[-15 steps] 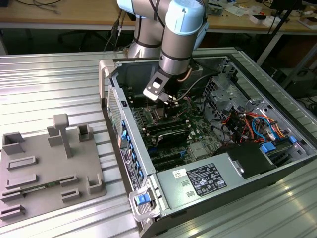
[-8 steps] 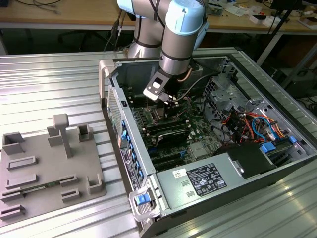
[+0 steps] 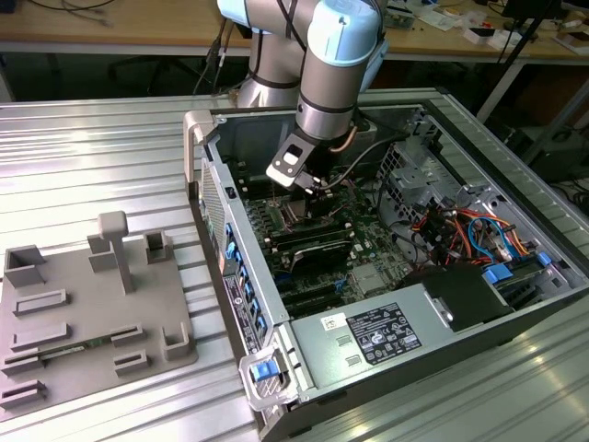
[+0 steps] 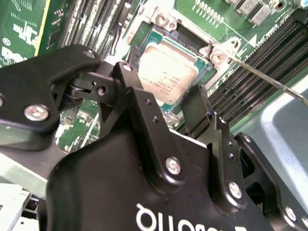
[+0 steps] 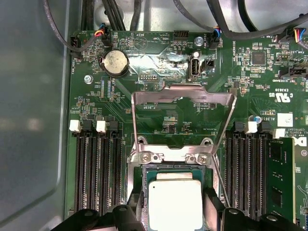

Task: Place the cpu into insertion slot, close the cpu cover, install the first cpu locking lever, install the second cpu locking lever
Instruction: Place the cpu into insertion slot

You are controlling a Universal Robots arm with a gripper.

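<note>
From the exterior view, my arm (image 3: 336, 64) reached down into the open computer case (image 3: 216, 184), and my gripper (image 3: 308, 184) hung low over the green board, near its middle.

In the second wrist view, the chip (image 4: 166, 72) lay in the socket (image 4: 185, 41) just past my black fingers (image 4: 142, 103). They were spread to either side of its near edge. I judged my hold released rather than pinching, though the margin was slim. A thin wire lever (image 4: 269, 79) slanted off from one corner of the socket.

In the first wrist view, the chip (image 5: 175, 202) sat between my fingertips, a bright, nearly white square with a glaring lid. The cover (image 5: 183, 94) stood raised behind it — a thin bright metal frame with a square opening, hinged at the socket's far edge. Long dark memory slots (image 5: 96, 168) flanked both sides.

This step seemed to want the chip dead level and square in its seat — no sideways nudge, since the contacts beneath would likely bend easily.
</note>
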